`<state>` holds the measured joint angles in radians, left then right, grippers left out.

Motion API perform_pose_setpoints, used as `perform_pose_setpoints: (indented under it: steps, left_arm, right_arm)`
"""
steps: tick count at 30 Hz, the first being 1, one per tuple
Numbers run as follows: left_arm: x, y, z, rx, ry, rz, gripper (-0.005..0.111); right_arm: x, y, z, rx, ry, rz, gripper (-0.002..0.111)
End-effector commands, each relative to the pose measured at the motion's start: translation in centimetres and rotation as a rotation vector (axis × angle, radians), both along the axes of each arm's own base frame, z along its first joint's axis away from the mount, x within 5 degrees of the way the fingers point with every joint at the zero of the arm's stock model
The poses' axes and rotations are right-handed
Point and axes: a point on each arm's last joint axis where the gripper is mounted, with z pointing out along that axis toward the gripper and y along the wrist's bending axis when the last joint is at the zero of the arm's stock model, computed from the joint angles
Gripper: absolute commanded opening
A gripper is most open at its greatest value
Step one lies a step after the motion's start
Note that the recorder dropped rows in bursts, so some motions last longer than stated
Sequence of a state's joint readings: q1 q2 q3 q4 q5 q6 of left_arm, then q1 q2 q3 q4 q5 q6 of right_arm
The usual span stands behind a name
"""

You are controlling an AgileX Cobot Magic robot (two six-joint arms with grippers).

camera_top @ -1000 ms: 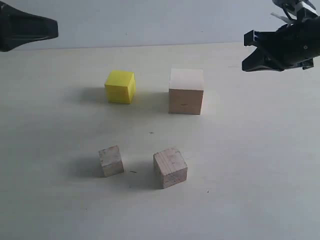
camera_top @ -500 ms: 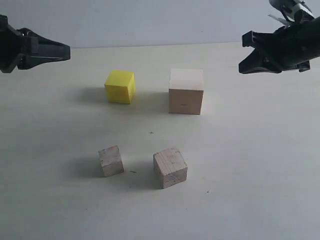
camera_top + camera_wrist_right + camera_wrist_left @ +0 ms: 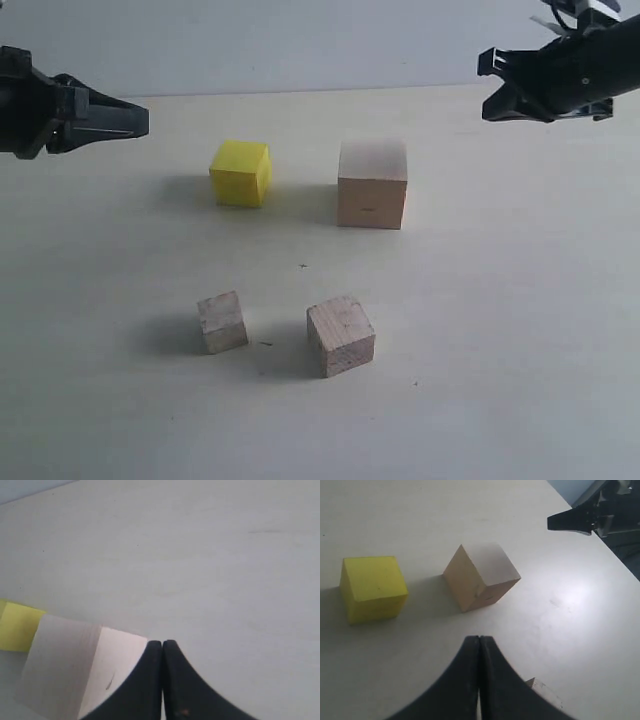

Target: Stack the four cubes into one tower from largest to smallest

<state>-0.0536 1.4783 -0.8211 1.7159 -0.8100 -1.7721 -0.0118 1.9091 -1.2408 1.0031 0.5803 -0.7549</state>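
The big pale cube [image 3: 372, 185] is sitting flat on the counter [image 3: 500, 300], and nothing is sitting on top of it yet. The yellow cube [image 3: 240, 173] is sitting near it at its 9 o'clock, as the outside camera sees it, with a gap between them. The middle grey cube [image 3: 341, 335] and the smallest grey cube [image 3: 222, 322] are waiting apart at about 6 and 7 o'clock. I think the yellow cube is going up next. It is lying at about 4 o'clock from the left tool [image 3: 140, 118], which is hanging nearer to it than the right tool [image 3: 492, 100] is. The right tool is hanging at the big cube's 2 o'clock. Both tools are pressing their jaws tight together and are holding nothing, so the left one is needing to open first.
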Motion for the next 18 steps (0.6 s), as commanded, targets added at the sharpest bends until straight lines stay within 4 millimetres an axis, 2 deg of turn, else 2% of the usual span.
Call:
perform_pose_setpoints:
  steps: [1,11,14,18]
  left_arm:
    - [0.1,-0.2,0.3,-0.037,0.033,0.022,0.000]
    - [-0.5,-0.7,0.5,-0.093,0.079,-0.040,0.000]
    - [-0.6,-0.7,0.5,-0.094,0.083,-0.041,0.000]
    - [-0.6,-0.7,0.5,-0.096,0.086,-0.047,0.000]
  right_arm:
    - [2.5,0.3,-1.5,0.034,0.021,0.029,0.000]
    - [6.7,1.5,-3.7,0.226,0.052,0.045,0.000]
    - [7.5,2.2,-4.4,0.318,0.078,0.078,0.000]
    - [7.9,3.5,-5.5,0.313,0.100,0.134,0.000]
